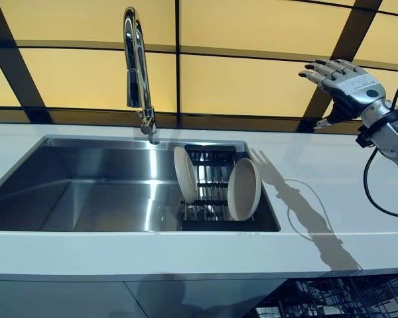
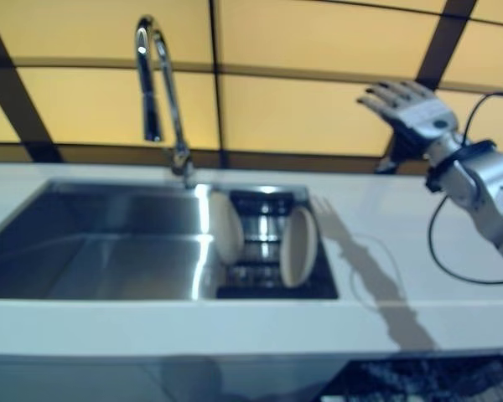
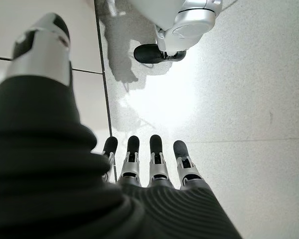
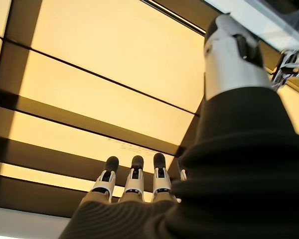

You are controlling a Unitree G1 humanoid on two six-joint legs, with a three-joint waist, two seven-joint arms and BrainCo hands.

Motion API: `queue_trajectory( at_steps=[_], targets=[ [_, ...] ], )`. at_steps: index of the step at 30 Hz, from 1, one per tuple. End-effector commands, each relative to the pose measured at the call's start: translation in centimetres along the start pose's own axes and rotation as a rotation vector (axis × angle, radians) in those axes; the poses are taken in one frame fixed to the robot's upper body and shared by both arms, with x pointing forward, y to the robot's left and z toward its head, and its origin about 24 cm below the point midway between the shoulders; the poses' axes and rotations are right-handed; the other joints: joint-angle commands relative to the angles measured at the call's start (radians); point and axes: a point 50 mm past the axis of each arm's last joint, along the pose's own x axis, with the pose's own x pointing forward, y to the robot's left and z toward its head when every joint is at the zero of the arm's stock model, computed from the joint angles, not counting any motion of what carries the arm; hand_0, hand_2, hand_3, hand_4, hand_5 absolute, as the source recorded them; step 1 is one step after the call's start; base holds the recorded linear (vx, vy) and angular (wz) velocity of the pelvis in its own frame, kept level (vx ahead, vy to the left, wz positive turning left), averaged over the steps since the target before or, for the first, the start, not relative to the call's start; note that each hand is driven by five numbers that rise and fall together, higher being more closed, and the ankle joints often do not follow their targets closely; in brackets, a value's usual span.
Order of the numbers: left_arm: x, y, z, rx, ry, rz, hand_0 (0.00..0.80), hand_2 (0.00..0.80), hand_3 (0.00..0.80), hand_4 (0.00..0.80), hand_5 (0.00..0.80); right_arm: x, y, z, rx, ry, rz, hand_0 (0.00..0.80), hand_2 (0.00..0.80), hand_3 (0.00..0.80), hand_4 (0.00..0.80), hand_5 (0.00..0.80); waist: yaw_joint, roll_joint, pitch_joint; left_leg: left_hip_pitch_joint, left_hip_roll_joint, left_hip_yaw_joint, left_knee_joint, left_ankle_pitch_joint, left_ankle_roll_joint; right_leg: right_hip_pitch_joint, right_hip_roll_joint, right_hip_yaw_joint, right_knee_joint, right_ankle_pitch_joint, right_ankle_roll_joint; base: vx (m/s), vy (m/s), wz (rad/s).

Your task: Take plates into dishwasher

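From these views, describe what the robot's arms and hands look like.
The right hand has silver fingers with dark tips, and the arm behind it is silver-grey with a dark band at the wrist. In its wrist view the left hand shows the same silver, dark-tipped fingers and thumb above a dark ribbed cover.

The wide rectangular sink (image 1: 86, 192) is brushed stainless steel with a soft sheen, and the tall arched tap (image 1: 138, 66) above it is mirror-bright chrome. Two round cream plates (image 1: 244, 189) look like smooth glazed ceramic, standing in a black wire rack (image 1: 212, 173). The white countertop (image 1: 331, 179) is smooth and glossy. The speckled pale floor (image 3: 249, 99) looks like polished stone.
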Motion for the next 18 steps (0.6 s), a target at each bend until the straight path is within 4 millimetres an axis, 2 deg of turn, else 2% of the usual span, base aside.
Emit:
queue_trajectory(
  at_steps=[1, 9, 18],
  targets=[
    [-0.1, 1.5, 0.5, 0.065, -0.028, 0.033, 0.0, 0.0, 0.0, 0.0, 0.0, -0.1, -1.7, -0.2, -0.139, -0.061, -0.043, 0.0, 0.0, 0.0, 0.0, 0.0, 0.042, -0.08, -0.026, -0.012, 0.002, 0.044, -0.005, 0.004, -0.017, 0.002, -0.089, -0.01, -0.003, 0.07, 0.151, 0.041, -0.021, 0.11],
    [-0.2, 1.9, 0.0, 0.065, -0.026, 0.042, 0.0, 0.0, 0.0, 0.0, 0.0, -0.6, 0.1, 0.5, -0.19, -0.131, 0.037, 0.0, 0.0, 0.0, 0.0, 0.0, 0.049, -0.083, -0.013, -0.015, 0.003, 0.036, -0.005, 0.001, -0.014, 0.0, -0.093, -0.016, -0.003, 0.073, 0.156, 0.036, -0.009, 0.06],
    [-0.2, 2.2, -0.1, 0.065, -0.031, 0.052, 0.0, 0.0, 0.0, 0.0, 0.0, -0.8, 1.6, 1.3, -0.164, -0.169, 0.072, 0.0, 0.0, 0.0, 0.0, 0.0, 0.049, -0.079, -0.004, -0.014, 0.001, 0.032, -0.005, -0.003, -0.011, -0.003, -0.097, -0.014, -0.002, 0.079, 0.16, 0.01, -0.001, 0.0]
  ],
)
